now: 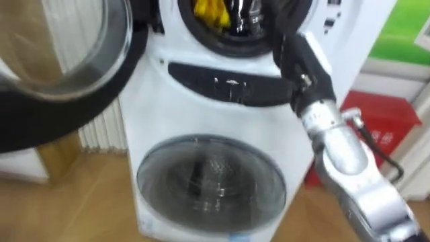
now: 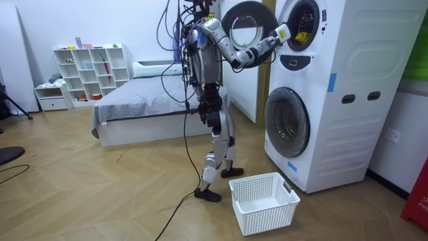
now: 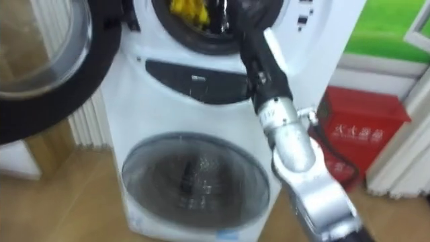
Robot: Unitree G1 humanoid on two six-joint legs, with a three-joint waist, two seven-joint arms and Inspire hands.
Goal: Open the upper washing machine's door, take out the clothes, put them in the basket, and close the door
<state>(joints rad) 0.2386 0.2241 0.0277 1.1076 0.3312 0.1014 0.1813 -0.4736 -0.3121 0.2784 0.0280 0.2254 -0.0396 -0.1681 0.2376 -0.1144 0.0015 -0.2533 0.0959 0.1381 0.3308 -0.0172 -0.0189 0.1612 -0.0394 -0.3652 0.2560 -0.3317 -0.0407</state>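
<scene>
Right arm stretched up into upper drum (image 1: 222, 43) of washing machine (image 1: 168, 107); right hand (image 1: 247, 19) inside, grip cannot tell. Yellow cloth (image 1: 211, 12) just left of hand, so next reach likely goes leftward.

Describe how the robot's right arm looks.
The right arm is a rounded, silver metal forearm ending in a ribbed silver wrist ring. Beyond it the right hand is black with a white panel. A thin dark cable loops alongside.
</scene>
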